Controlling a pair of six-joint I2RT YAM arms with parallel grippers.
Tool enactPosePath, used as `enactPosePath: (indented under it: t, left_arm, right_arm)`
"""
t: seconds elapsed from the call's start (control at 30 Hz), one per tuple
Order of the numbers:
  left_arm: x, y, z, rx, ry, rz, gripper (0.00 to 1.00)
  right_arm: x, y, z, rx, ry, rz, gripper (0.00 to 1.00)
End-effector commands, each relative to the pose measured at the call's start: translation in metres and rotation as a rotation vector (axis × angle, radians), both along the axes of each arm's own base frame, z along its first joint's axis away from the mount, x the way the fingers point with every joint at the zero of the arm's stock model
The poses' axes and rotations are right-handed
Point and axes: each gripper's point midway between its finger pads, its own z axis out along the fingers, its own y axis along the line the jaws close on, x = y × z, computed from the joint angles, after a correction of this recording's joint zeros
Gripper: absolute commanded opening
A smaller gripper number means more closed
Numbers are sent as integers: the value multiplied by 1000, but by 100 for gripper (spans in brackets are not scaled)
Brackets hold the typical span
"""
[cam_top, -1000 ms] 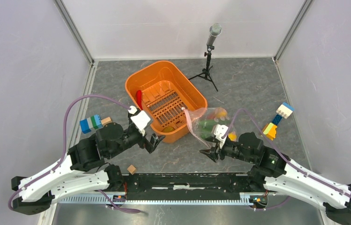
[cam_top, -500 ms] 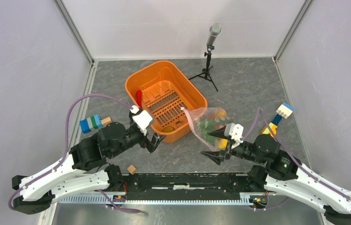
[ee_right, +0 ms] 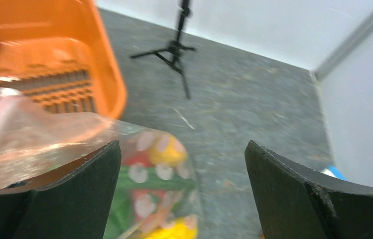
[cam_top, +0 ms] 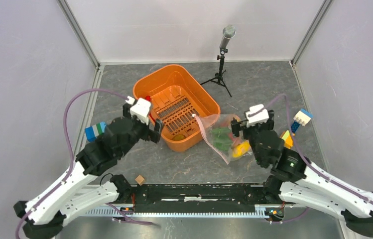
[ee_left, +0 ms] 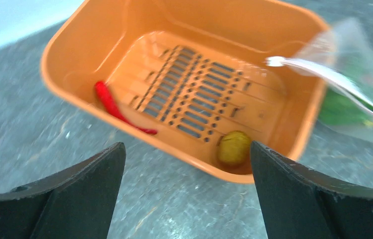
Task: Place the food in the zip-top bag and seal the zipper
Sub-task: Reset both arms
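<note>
The zip-top bag (cam_top: 222, 138) lies right of the orange basket (cam_top: 203, 101), holding green, red and yellow food (cam_top: 234, 144). Its zipper (ee_left: 323, 74) runs along the mouth edge by the basket; I cannot tell whether it is sealed. A red pepper (ee_left: 119, 109) and a yellow-green round piece (ee_left: 234, 148) lie in the basket. My left gripper (cam_top: 153, 130) stands open over the basket's near rim, nothing between its fingers (ee_left: 186, 149). My right gripper (cam_top: 251, 125) is open at the bag's right end (ee_right: 182, 147); the bagged food (ee_right: 167, 152) shows blurred between its fingers, untouched.
A microphone on a tripod (cam_top: 222, 55) stands behind the basket. Coloured blocks sit at the left (cam_top: 96, 131) and right (cam_top: 296, 124). A small wooden cube (cam_top: 139, 179) lies by the near rail. White walls close three sides.
My right gripper opened wide and swung from the bag's near edge to its right end. The bag settled flatter. My left arm shifted left along the basket.
</note>
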Motion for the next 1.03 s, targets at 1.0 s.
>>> enactPosePath:
  t: [1.0]
  left_arm:
    - [51,166,-12,-308,171,953,100]
  right_arm:
    - [41,-103,-52,158,111,-281,98]
